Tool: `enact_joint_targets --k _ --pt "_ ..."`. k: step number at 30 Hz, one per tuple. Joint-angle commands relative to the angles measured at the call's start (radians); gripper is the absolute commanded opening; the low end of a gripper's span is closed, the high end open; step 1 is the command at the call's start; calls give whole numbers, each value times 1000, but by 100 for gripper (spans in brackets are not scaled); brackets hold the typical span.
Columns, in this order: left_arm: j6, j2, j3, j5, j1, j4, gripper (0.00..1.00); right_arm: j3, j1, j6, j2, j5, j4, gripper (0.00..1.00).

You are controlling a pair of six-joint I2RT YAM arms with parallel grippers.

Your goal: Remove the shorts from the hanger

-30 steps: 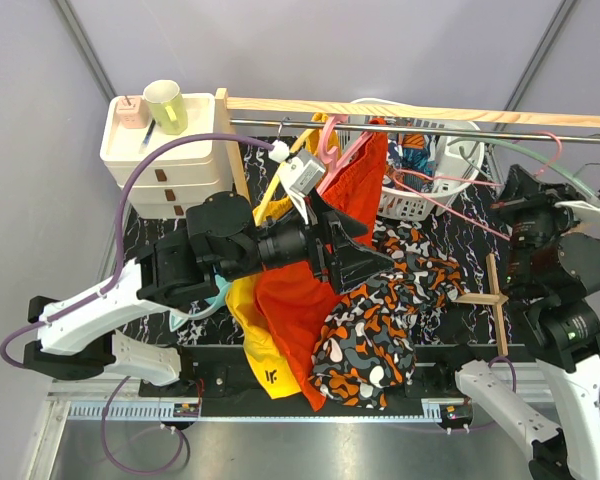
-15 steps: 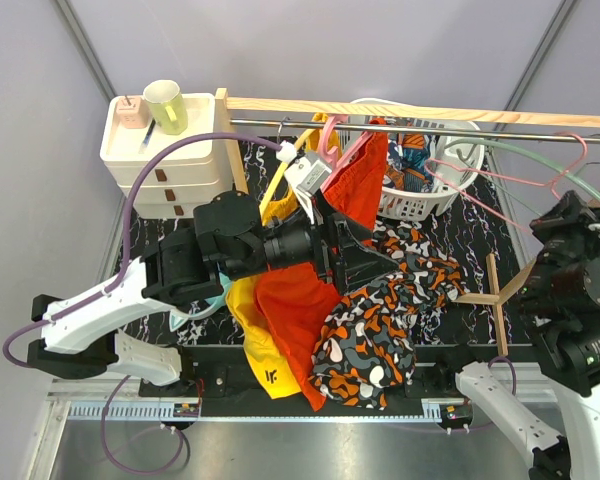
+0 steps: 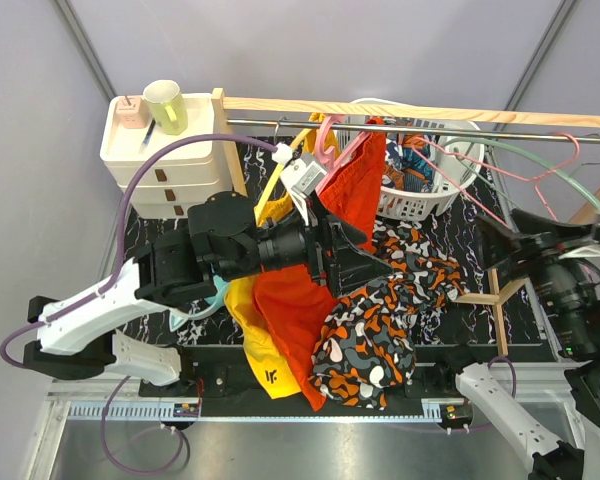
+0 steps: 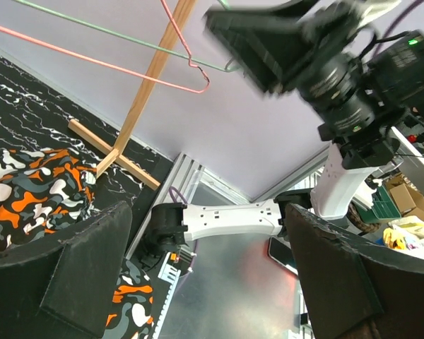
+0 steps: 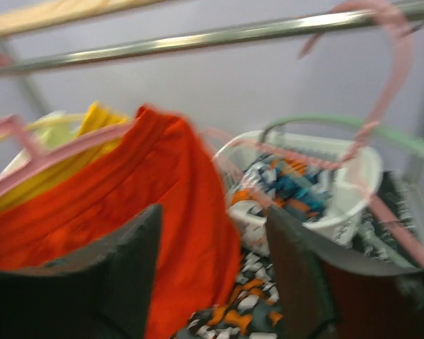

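Observation:
The dark grey shorts (image 3: pixel 375 325) with orange and white blotches lie heaped on the table, off any hanger; they also show low in the left wrist view (image 4: pixel 35 191) and the right wrist view (image 5: pixel 247 304). The blue and orange shorts (image 3: pixel 414 152) lie in the white basket (image 3: pixel 450 195), also seen from the right wrist (image 5: pixel 290 185). Two bare hangers, pink (image 3: pixel 500 170) and green (image 3: pixel 540 160), hang on the rail at the right. My left gripper (image 3: pixel 365 248) (image 4: pixel 205 282) is open and empty over the grey shorts. Right of the table, my right gripper (image 3: pixel 515 250) (image 5: pixel 212 275) is open and empty.
Plain orange-red shorts (image 3: pixel 365 180) (image 5: pixel 148 198) hang from a pink hanger, with yellow shorts (image 3: pixel 252 325) beside them. The steel rail (image 3: pixel 430 127) runs under a wooden bar. White drawers (image 3: pixel 165 165) carry a green cup. A wooden stand (image 3: pixel 495 298) is at the right.
My right gripper has opened and let go of the hangers, which swung back under the rail. The right arm drew back toward the front at about the same height. The left arm barely moved.

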Motion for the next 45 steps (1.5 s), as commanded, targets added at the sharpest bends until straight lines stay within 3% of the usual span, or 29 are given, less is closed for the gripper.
enact_joint_targets --k 1,3,8,18,22,28,36,40,45 --pt "-1 -42 13 5 -4 31 94 -36 2 59 33 -407 -177 76" --pt "-5 -49 16 9 -4 31 93 -78 3 85 36 -506 -203 89" --pt "-4 -89 -45 -20 -4 31 94 -186 2 157 62 -579 -238 100" --pt "-17 -103 -36 -58 -4 14 94 -413 2 341 139 -706 -247 100" --pt "-11 -108 -56 -64 -4 8 94 -537 3 436 162 -640 -267 100" --pt "-16 -95 -64 -64 -4 6 94 -675 2 712 224 -583 -283 100" --pt "-4 -76 -52 -57 -4 9 95 -741 2 1072 236 -545 -258 100" --pt "2 -52 -24 -32 -4 10 95 -786 2 1239 251 -531 -157 100" --pt "9 -59 -21 -44 -4 6 95 -702 2 1286 364 -432 -123 100"
